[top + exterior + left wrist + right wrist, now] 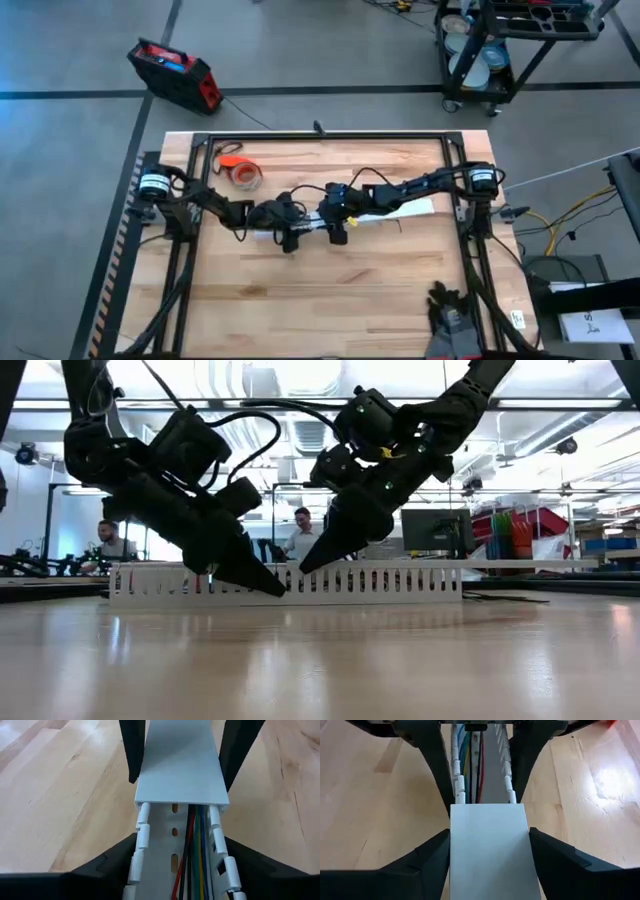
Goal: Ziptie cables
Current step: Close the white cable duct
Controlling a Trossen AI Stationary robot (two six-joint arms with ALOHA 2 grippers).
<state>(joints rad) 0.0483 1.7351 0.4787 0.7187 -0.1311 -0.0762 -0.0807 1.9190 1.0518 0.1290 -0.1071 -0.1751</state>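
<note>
Not much room mid-table: both grippers, left gripper (291, 238) and right gripper (336, 232), crowd the white slotted channel (400, 213), orange tape roll (243, 172) sits upper left, while the lower half of the wooden table (320, 300) is wide open.

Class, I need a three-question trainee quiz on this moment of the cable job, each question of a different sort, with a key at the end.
1. True or false: the cables lie inside the white slotted channel.
2. Multiple choice: Where is the orange tape roll? A) inside the channel B) on the table behind the left arm C) in the right gripper
3. Short answer: What straddles the flat white cover in the left wrist view?

Key: 1 true. 2 B. 3 The fingers of the right gripper, farther along.
</note>
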